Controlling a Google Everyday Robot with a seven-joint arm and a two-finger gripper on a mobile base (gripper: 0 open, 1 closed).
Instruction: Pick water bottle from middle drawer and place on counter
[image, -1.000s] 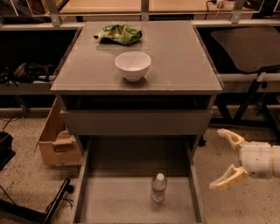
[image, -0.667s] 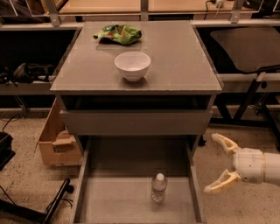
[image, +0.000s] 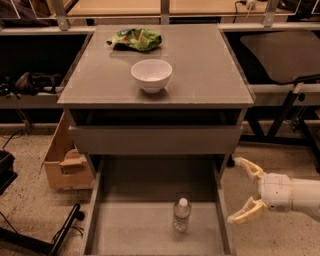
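The water bottle (image: 182, 215), small and clear with a white cap, stands upright on the floor of the open middle drawer (image: 125, 227), a little right of its middle. My gripper (image: 239, 190) is open and empty, just outside the drawer's right wall, to the right of the bottle and about level with it. The counter (image: 200, 70) is the grey-brown cabinet top above.
A white bowl (image: 151, 75) and a green crumpled bag (image: 136, 39) sit on the counter. A shallower drawer (image: 155, 139) with a plain front is above the open one. A cardboard box (image: 62, 162) stands on the floor at the left. A chair (image: 282, 55) is at the right.
My gripper has moved left, toward the right wall of the drawer, still open. The bottle has not moved.
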